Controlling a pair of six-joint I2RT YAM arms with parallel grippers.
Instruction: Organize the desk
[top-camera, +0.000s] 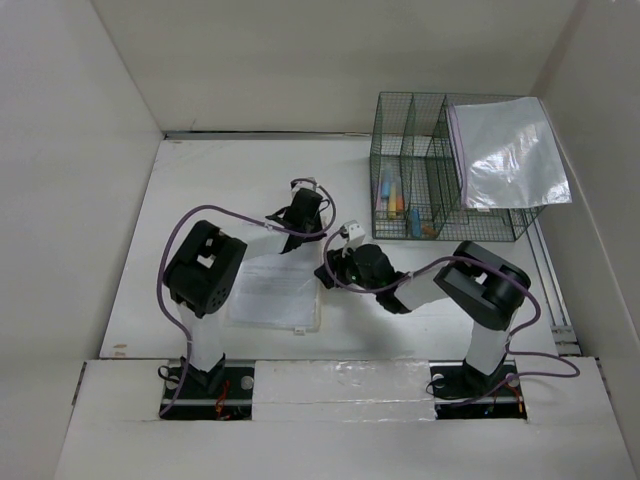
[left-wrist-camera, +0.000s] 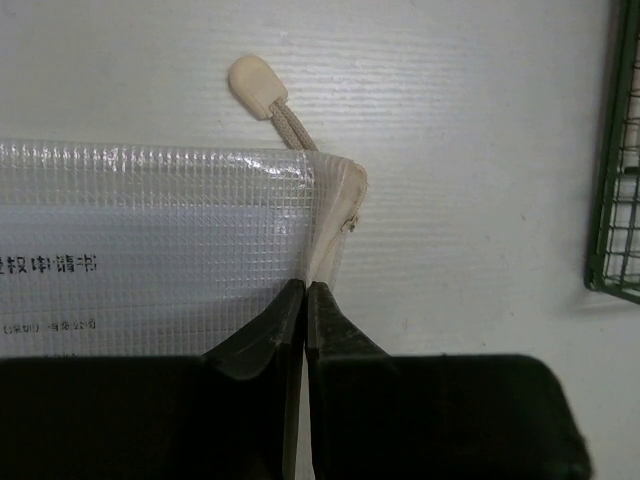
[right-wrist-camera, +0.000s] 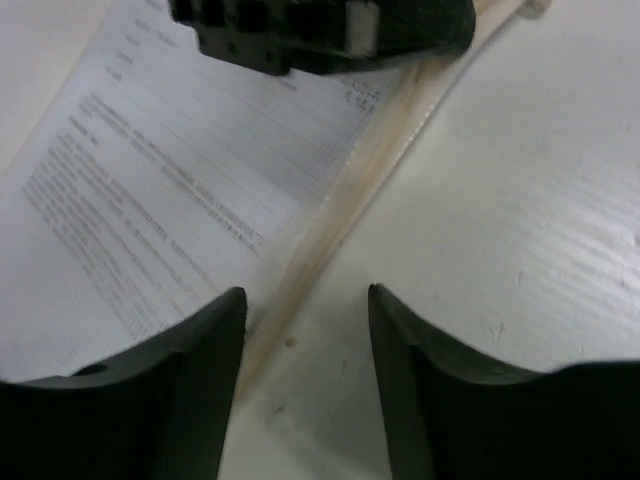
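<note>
My left pincer (left-wrist-camera: 305, 295) is clenched on the corner seam of the zip pouch (left-wrist-camera: 150, 240). Only its wrist view shows the beige pull (left-wrist-camera: 258, 85) at 12 o'clock. My right pincer (right-wrist-camera: 305, 310) gapes, released, over the pouch's edge. The print inside is too blurred to read. The desk (top-camera: 200, 180) lies beneath, with the green rack (top-camera: 440, 170) at 2 o'clock.

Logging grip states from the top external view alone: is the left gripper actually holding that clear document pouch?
Observer: Yes. The left wrist view shows the left gripper shut on the pouch, pinching its cream edge binding near a corner.
Operator: And the right one?
Observer: The right gripper is open over that same cream edge and grips nothing.
Operator: Where is the zipper pull?
Observer: The zipper pull lies on the desk just past the pinched corner.
</note>
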